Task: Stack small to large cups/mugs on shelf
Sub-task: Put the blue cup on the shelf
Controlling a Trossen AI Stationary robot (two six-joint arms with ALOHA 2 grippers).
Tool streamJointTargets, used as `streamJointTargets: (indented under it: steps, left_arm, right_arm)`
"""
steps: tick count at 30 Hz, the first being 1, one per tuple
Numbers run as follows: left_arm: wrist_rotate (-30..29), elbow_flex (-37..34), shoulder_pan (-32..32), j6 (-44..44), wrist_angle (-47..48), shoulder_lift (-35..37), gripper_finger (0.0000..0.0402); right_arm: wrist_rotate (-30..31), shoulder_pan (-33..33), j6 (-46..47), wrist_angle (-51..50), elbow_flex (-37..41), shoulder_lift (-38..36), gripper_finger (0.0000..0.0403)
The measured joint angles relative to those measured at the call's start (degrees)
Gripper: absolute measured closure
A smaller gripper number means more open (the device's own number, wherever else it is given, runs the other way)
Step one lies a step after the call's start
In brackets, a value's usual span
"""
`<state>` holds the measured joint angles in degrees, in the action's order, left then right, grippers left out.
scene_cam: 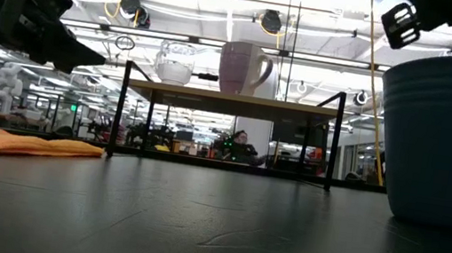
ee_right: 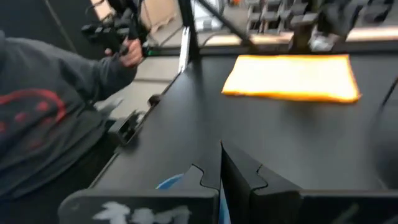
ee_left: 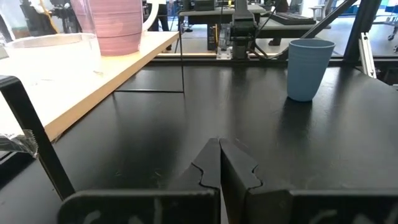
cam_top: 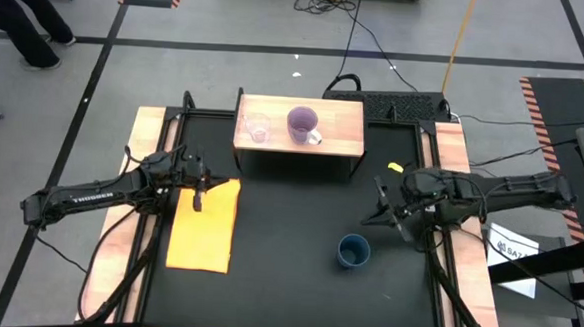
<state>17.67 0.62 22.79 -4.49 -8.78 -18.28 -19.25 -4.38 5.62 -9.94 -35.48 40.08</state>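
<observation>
The glass cup (cam_top: 257,128) and purple mug (cam_top: 302,123) stood on the shelf (cam_top: 343,136); the blue cup (cam_top: 353,251) sat mid-table. The right claw (cam_top: 383,210), clenched empty nearby, needed opening before descending squarely over its rim. The left claw (cam_top: 198,198) waited clenched above the mat (cam_top: 204,229).

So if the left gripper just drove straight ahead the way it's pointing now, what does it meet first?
Mostly bare tabletop. The left gripper, shut, points across the table between the shelf and the blue cup. The right arm's base stands at the far end of that line, though depth is hard to judge.
</observation>
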Motion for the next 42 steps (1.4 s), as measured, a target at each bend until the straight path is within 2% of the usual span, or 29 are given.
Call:
streamJointTargets:
  steps: [3, 9, 16, 31, 39, 42]
  left_arm:
    - [-0.02, 0.0, 0.0, -0.13, 0.0, 0.0, 0.0401]
    - [-0.04, 0.0, 0.0, -0.2, -0.04, 0.0, 0.0401]
    - [-0.16, 0.0, 0.0, -0.05, -0.03, 0.0, 0.0401]
    - [0.26, 0.0, 0.0, -0.22, 0.14, -0.02, 0.0401]
    - [0.31, 0.0, 0.0, -1.26, 0.44, -0.02, 0.0401]
    - [0.33, 0.0, 0.0, -1.27, 0.52, -0.02, 0.0401]
  right_arm:
    - [0.14, -1.96, 2.33, -4.48, -1.53, 0.52, 0.0403]
    - [5.78, -4.92, 8.74, -9.31, -3.91, 1.71, 0.0403]
    - [6.43, -7.42, 15.02, -12.06, -6.7, 6.87, 0.0403]
    - [7.5, -8.13, 27.03, -30.01, -20.05, 19.73, 0.0403]
    - [7.54, -8.13, 27.99, -37.3, -26.08, 25.64, 0.0403]
    - [9.93, -8.52, 26.23, -40.83, -29.45, 28.1, 0.0403]
